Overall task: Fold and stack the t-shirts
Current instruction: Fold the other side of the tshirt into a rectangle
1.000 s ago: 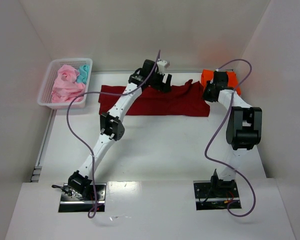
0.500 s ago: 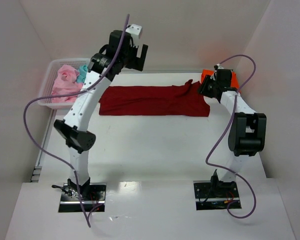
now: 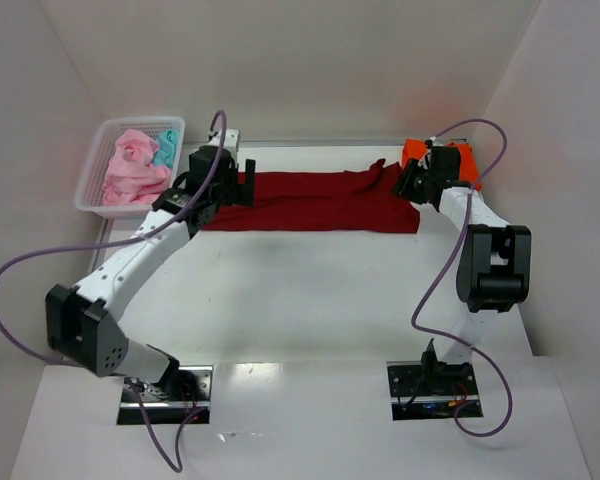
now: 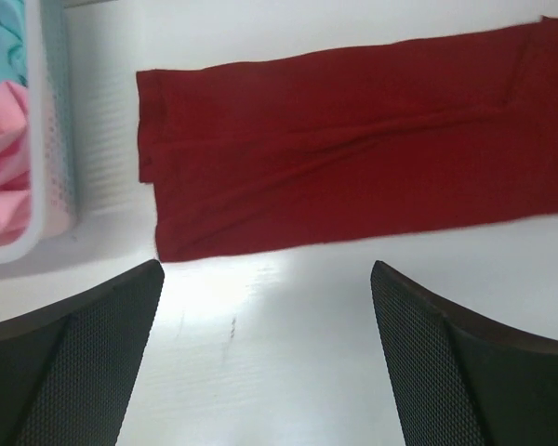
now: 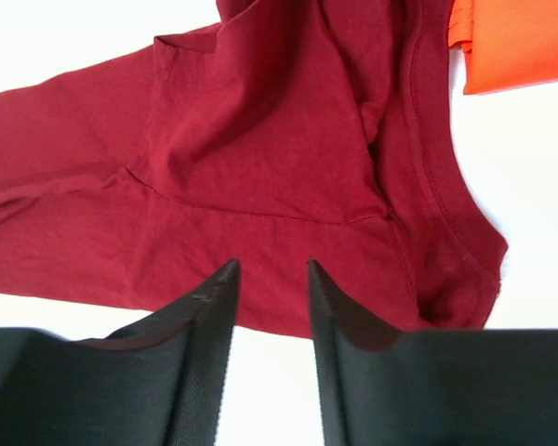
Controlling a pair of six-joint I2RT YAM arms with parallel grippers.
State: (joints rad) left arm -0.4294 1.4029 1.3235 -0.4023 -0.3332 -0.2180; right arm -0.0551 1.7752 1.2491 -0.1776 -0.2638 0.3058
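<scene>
A large dark red t-shirt [image 3: 315, 201] lies as a long flat band across the far side of the table. My left gripper [image 3: 244, 187] is at its left end. In the left wrist view the gripper [image 4: 267, 271] is wide open and empty, over bare table just short of the red shirt's [image 4: 353, 149] near left corner. My right gripper [image 3: 409, 184] is at the shirt's right end. In the right wrist view it [image 5: 272, 268] is open by a narrow gap and empty, above the red shirt's [image 5: 260, 167] near edge. A folded orange t-shirt [image 3: 458, 160] lies beside it and also shows in the right wrist view [image 5: 516, 42].
A white mesh basket [image 3: 93, 195] at the far left holds crumpled pink shirts [image 3: 132, 168] and a teal one [image 3: 166, 148]. It also shows in the left wrist view [image 4: 51, 139], close to the red shirt's left end. White walls stand at the back and on both sides.
My left arm swung up from the middle of the red shirt, then came down at its left end beside the basket. My right gripper has barely moved.
</scene>
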